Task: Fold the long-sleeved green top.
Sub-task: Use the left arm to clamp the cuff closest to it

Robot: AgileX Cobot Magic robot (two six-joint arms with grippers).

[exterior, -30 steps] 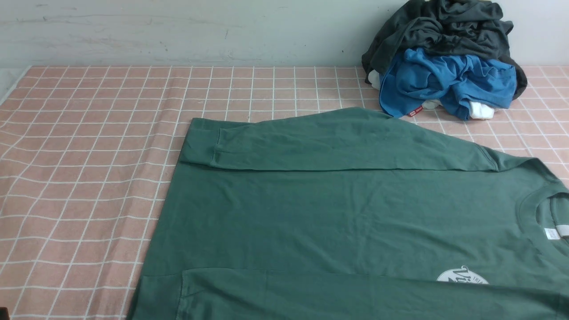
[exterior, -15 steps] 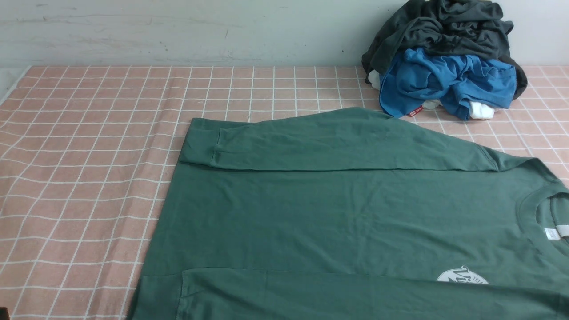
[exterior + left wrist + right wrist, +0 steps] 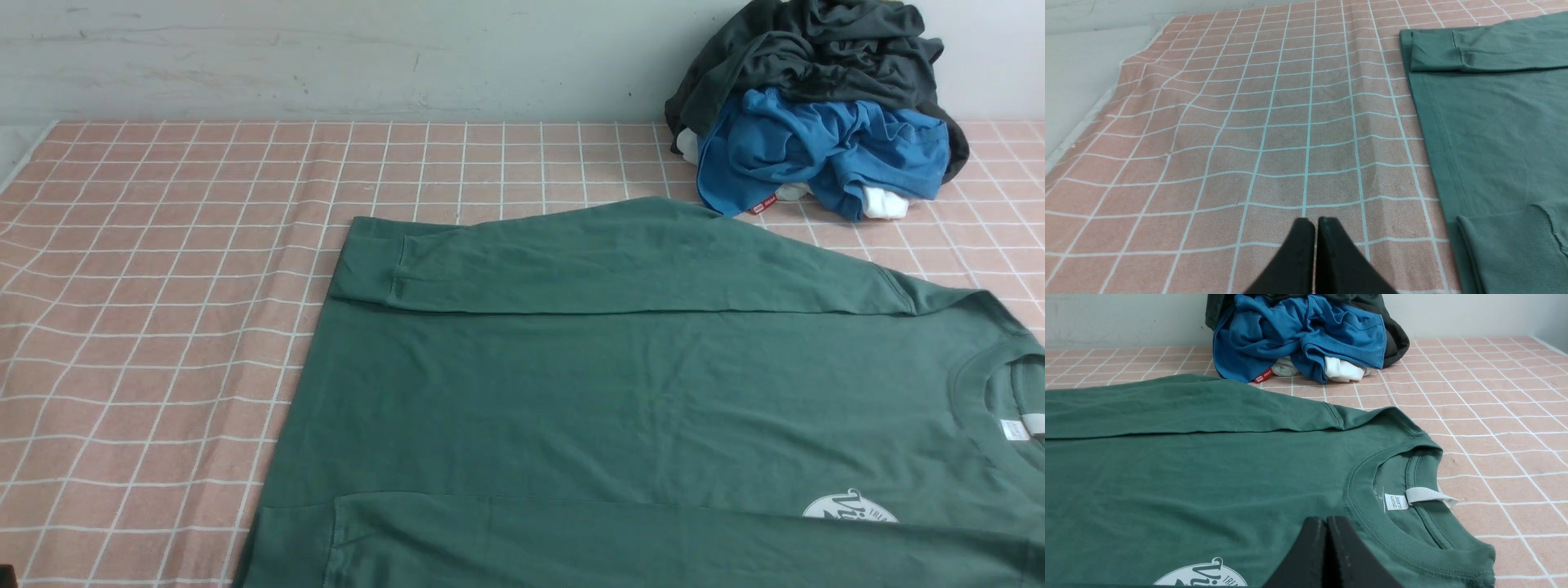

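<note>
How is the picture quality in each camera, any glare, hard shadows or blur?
Front view: soft even light, no glare, green top sharp but cut off at the near edge. Left wrist view: a dim grey patch on the checked cloth beyond the left gripper. Right wrist view: right gripper a dark shape, neck label sharp.

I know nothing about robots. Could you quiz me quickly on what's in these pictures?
1. Where does the far sleeve of the green top lie? A) folded in over the body B) hanging off the table C) rolled into a ball
2. True or false: the left gripper and the right gripper are both shut, holding nothing.
3. Fill in: the clothes pile shows dark, white and ____ garments.
Key: 1 A; 2 true; 3 blue.
</note>
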